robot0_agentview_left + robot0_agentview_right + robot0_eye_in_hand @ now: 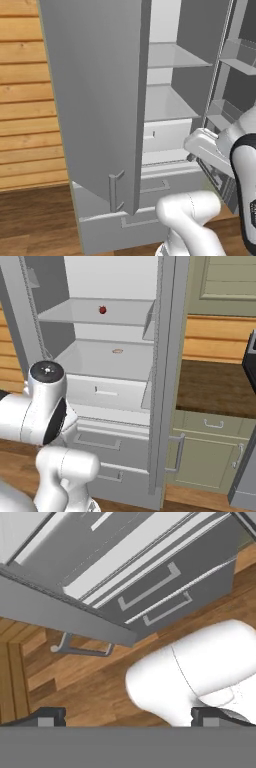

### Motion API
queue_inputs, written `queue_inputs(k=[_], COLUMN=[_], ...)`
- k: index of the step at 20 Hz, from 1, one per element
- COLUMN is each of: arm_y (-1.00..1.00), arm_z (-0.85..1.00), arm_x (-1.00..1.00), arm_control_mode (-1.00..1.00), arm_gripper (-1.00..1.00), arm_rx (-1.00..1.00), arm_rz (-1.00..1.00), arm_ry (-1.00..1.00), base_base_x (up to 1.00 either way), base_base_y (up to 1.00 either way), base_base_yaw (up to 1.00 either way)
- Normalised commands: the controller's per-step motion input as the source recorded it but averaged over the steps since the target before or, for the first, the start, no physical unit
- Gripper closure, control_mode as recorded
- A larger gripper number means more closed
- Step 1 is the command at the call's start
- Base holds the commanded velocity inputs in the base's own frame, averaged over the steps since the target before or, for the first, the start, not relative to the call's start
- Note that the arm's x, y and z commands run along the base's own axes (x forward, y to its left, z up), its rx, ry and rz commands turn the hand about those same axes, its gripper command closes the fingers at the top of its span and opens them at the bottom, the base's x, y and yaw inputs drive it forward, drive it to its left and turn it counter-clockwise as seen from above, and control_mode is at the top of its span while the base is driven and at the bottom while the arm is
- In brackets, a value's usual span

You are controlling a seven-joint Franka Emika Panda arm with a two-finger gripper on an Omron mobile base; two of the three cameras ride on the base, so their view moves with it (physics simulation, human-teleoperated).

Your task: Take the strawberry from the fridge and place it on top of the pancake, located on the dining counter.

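Observation:
The fridge (112, 368) stands with both doors swung open and pale shelves inside. A tiny dark-red strawberry (102, 309) rests on the upper shelf, towards the back. My gripper (130, 717) is open, its two dark fingertips (50, 717) far apart with nothing between them. It points down at the fridge's two drawers (150, 587) and the wooden floor, well below the strawberry. In the left base view my white hand (202, 145) hangs in front of the fridge's lower right part. The pancake and the dining counter are out of view.
A small flat tan item (117, 350) lies on the shelf below the strawberry. The open left door (95, 100) juts out towards me. The open right door (165, 381) stands edge-on. Right of it runs a dark worktop (215, 386) over green-grey cabinets (210, 451).

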Motion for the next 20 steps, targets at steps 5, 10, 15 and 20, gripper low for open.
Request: queue_inputs(k=[5,10,15,20], arm_y=[-0.01,0.0,0.0,0.0], arm_z=[-0.34,-0.26,-0.29,-0.33], arm_x=[0.53,0.66,0.6,0.57], arm_control_mode=[-1.0,-1.0,-1.0,-1.0], arm_gripper=[-1.0,-1.0,-1.0,-1.0], arm_rx=[0.08,0.02,0.04,0.09], arm_rz=[0.0,0.0,0.0,0.0], arm_ry=[0.0,0.03,0.02,0.0], base_base_x=[0.0,0.0,0.0,0.0], base_base_y=[0.0,0.0,0.0,0.0], base_base_yaw=[0.0,0.0,0.0,0.0])
